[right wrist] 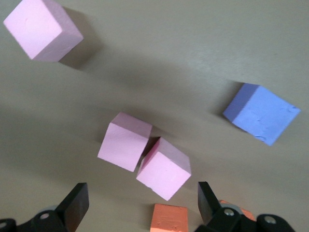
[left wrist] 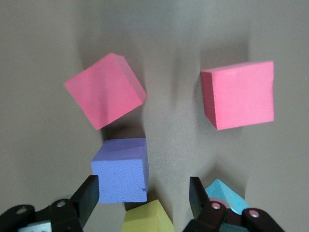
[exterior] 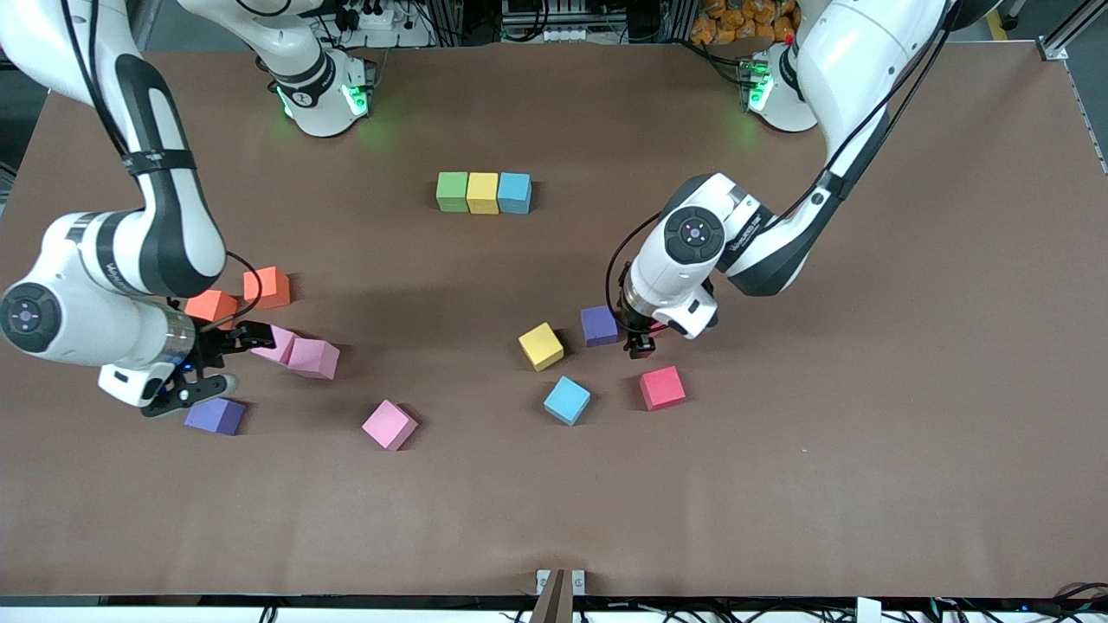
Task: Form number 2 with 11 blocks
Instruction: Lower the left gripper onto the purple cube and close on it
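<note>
On the counter (exterior: 779,484), you're early in the build. Only the top bar of the 2 is down, a touching row (exterior: 483,192) of green, yellow and light blue near the bases.

The left arm (exterior: 779,234) reaches in over the loose cluster at its end. Its left hand (exterior: 640,346) hangs well above the purple block (exterior: 599,325), fingers (left wrist: 89,193) moderately apart and nothing between them. I read this as lining up a pick for the fourth block.

The right arm (exterior: 130,260) is moving. Its right hand (exterior: 235,359) is spread wide and empty over the pink pair (exterior: 296,350) at its own end.

For your next move, pick one cube and centre the fingers on its flat faces. These cubes sit at odd angles, so turn the wrist to match before you drop. Then carry it to the row and set it under an end cube, flush and square. Which end depends on which way you want the digit to read.

Here's the count of blocks (exterior: 567,400).
- Pink: three, two touching and one alone nearer the camera.
- Yellow: two.
- Light blue: two.
- Purple: two, one at each end.
- Orange: two, beside the right arm.
- Red: two in the left wrist view (left wrist: 239,94), though the arm hides most of one from the front.
- Green: one.

That's fourteen by my tally. Three are placed, so eight more are needed.
</note>
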